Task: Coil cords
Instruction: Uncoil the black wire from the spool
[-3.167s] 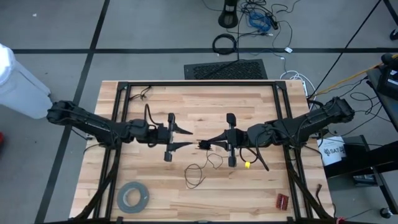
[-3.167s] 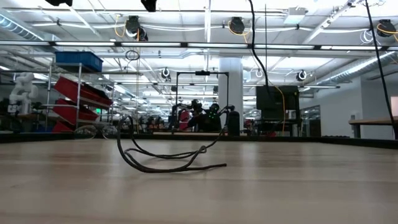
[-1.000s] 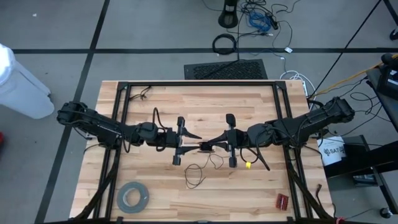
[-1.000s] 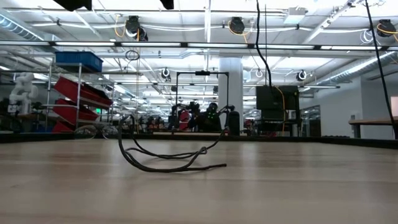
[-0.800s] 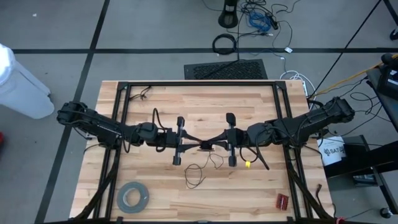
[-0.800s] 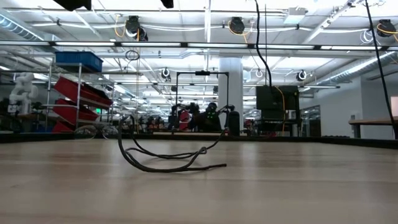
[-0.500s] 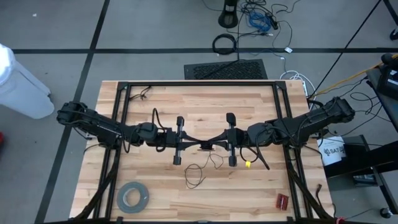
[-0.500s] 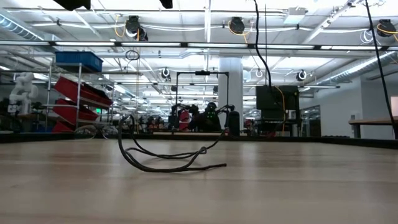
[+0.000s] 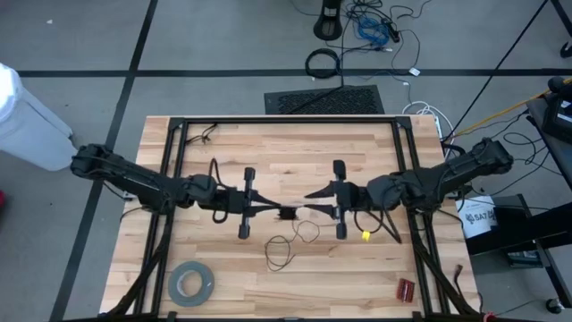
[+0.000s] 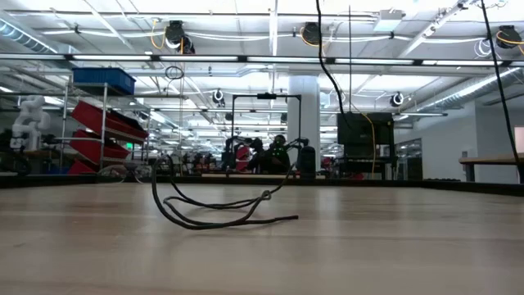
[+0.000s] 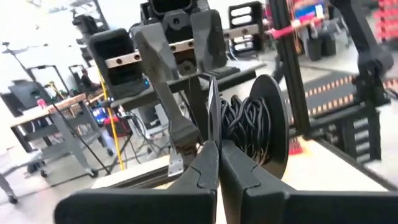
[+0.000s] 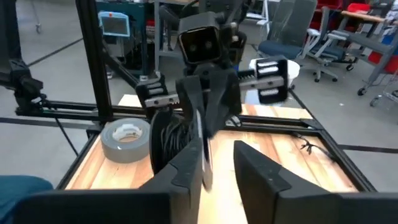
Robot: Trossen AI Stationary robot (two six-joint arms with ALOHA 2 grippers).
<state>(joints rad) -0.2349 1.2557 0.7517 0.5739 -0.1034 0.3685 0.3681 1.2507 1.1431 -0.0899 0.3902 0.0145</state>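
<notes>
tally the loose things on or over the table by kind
Spool with thin dark wire: 1
Grey tape roll: 1
Small red-brown item: 1
Total: 3

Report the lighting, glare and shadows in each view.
High view: even light, with only faint shadows under the arms on the table. Low view: bright ceiling strips, and the cord reads as a dark outline. Left wrist view: the background beyond the left gripper washes out white on one side. Right wrist view: even light, no glare.
</notes>
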